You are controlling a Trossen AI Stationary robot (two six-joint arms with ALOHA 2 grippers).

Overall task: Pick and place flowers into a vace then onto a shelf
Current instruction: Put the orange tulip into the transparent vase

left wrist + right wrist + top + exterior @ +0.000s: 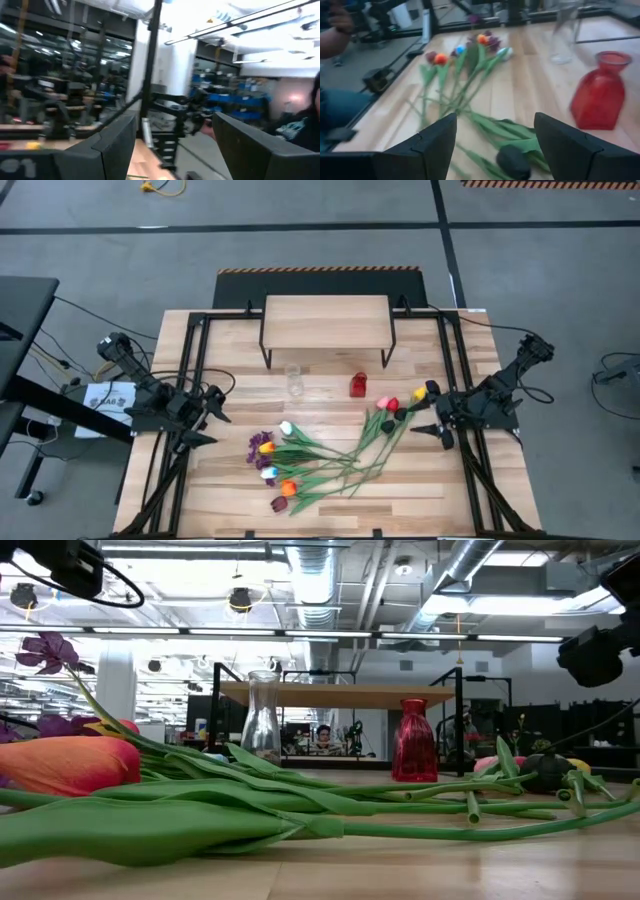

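Wooden plank table (420, 480), seen from above, with a black frame along its left and right edges. At its far edge stands the shelf (325, 320), a light wooden top on thin black legs, with nothing on it. The flowers (330, 455) lie flat on the table in a loose spread across the near middle: one cluster of purple, yellow, white, blue and orange heads toward the left, a second cluster of red, pink, yellow and dark heads toward the right, their green stems crossing between them. The left arm (150, 395) reaches in from the table's left edge; its left gripper (216, 408) hangs above the table, near the purple heads, fingers spread and holding nothing. The right arm (495, 390) reaches in from the right edge; its right gripper (432, 427) hangs just beside the dark and red heads, fingers likewise spread and empty. A clear glass vase (294, 381) stands upright in front of the shelf, and a smaller red vase (358, 385) stands upright near it to the right; both are empty. In the right wrist view a person's hand (337, 25) shows beyond the table's edge.
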